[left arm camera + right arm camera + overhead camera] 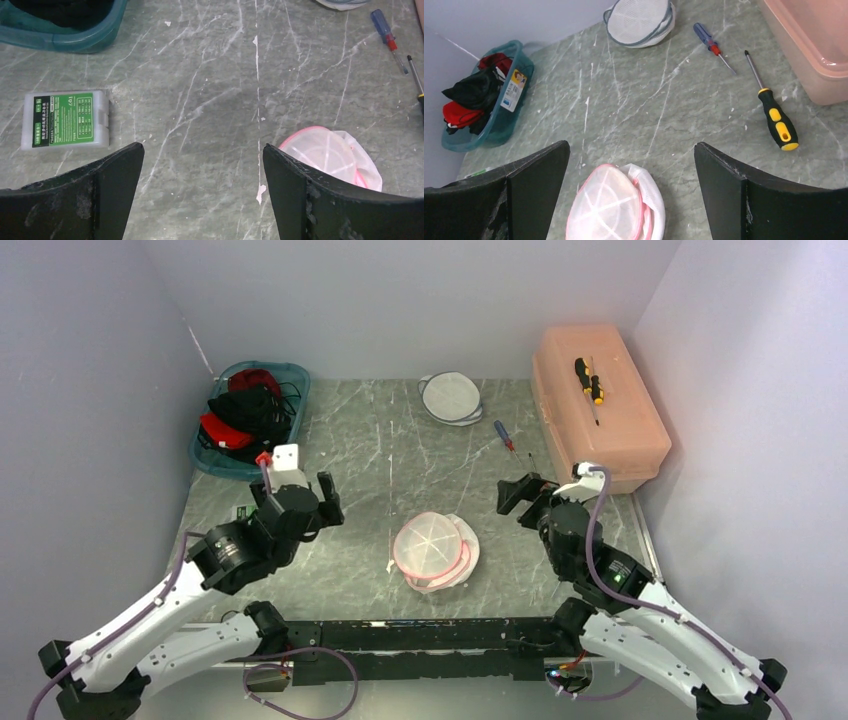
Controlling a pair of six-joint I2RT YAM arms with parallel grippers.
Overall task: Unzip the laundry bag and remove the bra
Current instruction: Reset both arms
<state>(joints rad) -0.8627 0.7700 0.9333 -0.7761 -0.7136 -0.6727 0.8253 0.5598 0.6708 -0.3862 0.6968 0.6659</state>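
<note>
**Both claws spread wide, laundry bag lying untouched between them**

The laundry bag [435,550], a round white mesh pouch with a pink rim, lies on the grey marbled table [400,470] near its front edge, roughly midway between the two arms. Loose white mesh bulges out on its right side. Whether its zip is open cannot be told from any view, and no bra can be made out through the mesh.

The left gripper [300,505] hovers above the table to the left of the bag, its jaws set wide apart and holding nothing. In its wrist view the bag [327,155] sits just beyond the right finger, clear of it, and a small clear case with a green label [66,120] lies flat on the table ahead of the left finger.

The right gripper [530,495] hangs to the right of the bag, its jaws also spread wide and empty. Its wrist view looks down on the bag [611,207] between the two fingers, with no contact visible.

At the far left stands a teal basket [215,468] piled with black and red clothes. A second mesh bag [450,397], grey-rimmed, lies at the back. A blue-handled screwdriver [503,435] and a yellow-and-black screwdriver [774,112] lie near a pink storage box [620,440], which carries two more screwdrivers on its lid.
</note>
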